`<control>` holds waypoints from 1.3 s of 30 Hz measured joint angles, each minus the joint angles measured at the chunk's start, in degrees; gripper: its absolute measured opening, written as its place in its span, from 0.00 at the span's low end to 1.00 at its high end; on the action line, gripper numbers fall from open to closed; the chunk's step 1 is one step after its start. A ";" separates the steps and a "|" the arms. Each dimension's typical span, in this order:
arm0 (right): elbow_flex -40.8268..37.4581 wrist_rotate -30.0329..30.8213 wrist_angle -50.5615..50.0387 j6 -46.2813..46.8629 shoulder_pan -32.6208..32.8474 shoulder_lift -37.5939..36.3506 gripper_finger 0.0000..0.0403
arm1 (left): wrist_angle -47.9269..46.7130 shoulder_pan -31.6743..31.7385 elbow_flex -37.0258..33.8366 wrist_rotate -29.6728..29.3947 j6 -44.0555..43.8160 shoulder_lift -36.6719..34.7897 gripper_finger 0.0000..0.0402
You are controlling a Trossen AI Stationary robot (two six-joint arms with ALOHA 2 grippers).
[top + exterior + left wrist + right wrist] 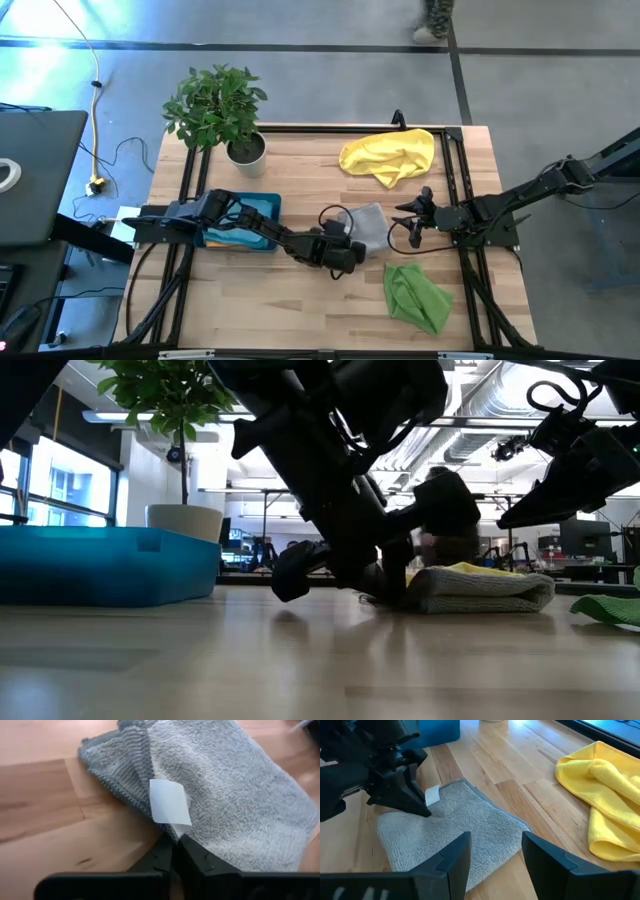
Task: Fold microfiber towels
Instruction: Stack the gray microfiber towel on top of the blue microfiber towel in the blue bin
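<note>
Left gripper pinching the folded grey towel's edge

High view: grey towel [370, 226] lies mid-table, left gripper [350, 250] at its edge.
Left wrist view: fingers [187, 857] pressed together at the towel's hem beside its white label [170, 802].
Right wrist view: right gripper [495, 857] hovers, jaws wide, holding nothing; yellow towel [600, 795] nearby.

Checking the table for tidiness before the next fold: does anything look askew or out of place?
Yes. The yellow towel lies crumpled near the table's far edge, and the green towel sits rumpled near the front edge. The grey towel is folded, the left gripper at its edge by the white tag.
</note>
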 joint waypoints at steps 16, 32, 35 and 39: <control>0.00 0.02 -0.29 0.00 0.00 0.00 0.42 | -18.84 0.31 -0.28 10.60 16.53 -10.51 0.00; 0.00 0.00 -1.09 0.00 0.00 0.00 0.42 | -56.99 0.04 -0.17 15.42 14.49 -23.44 0.00; 0.00 0.00 -1.07 0.00 0.00 0.00 0.42 | -62.28 -0.15 -0.15 16.49 13.37 -25.45 0.00; 0.00 0.00 -1.25 0.00 0.00 0.03 0.42 | -69.99 -0.31 -0.13 19.45 12.23 -27.69 0.00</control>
